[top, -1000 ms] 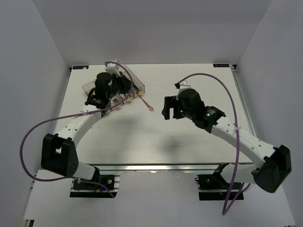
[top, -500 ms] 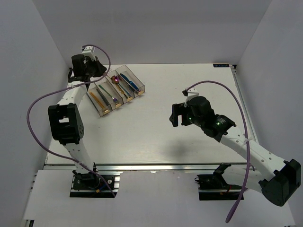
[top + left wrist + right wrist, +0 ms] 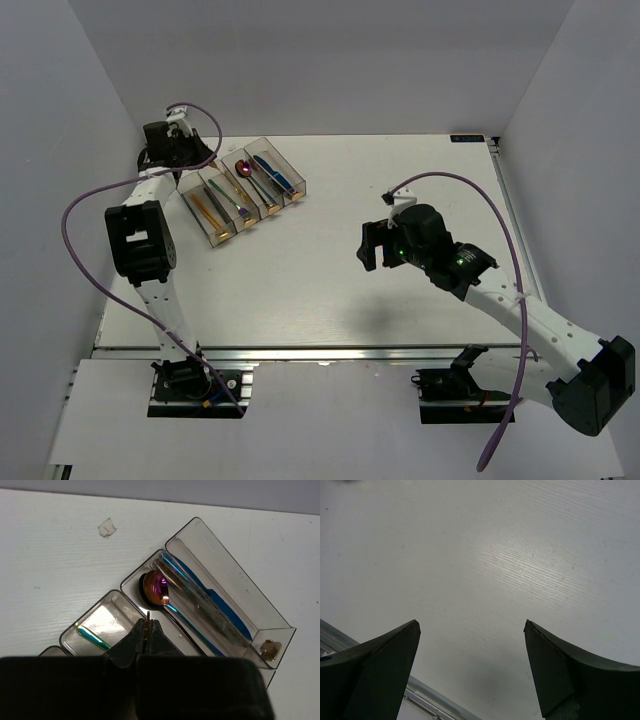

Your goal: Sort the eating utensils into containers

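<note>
The containers are a row of narrow clear bins at the back left; the left wrist view shows them from above. In them lie a blue knife, a purple-gold spoon, a teal-handled piece and a pair of gold chopsticks. My left gripper hangs just behind the row's left end, shut on a slim gold-brown utensil; only its thin tip shows between the jaws. My right gripper stands open and empty over bare table at centre right.
A small yellow tag sits at the end of the blue knife's bin. A scrap of tape is stuck on the table behind the bins. The table's metal front rail shows below the right gripper. Grey walls close in on the left and the back.
My left arm has swung from over the bins back to the rear left corner. The gold piece that I held right of the bins is still in my left gripper. The right arm shifted slightly right.
</note>
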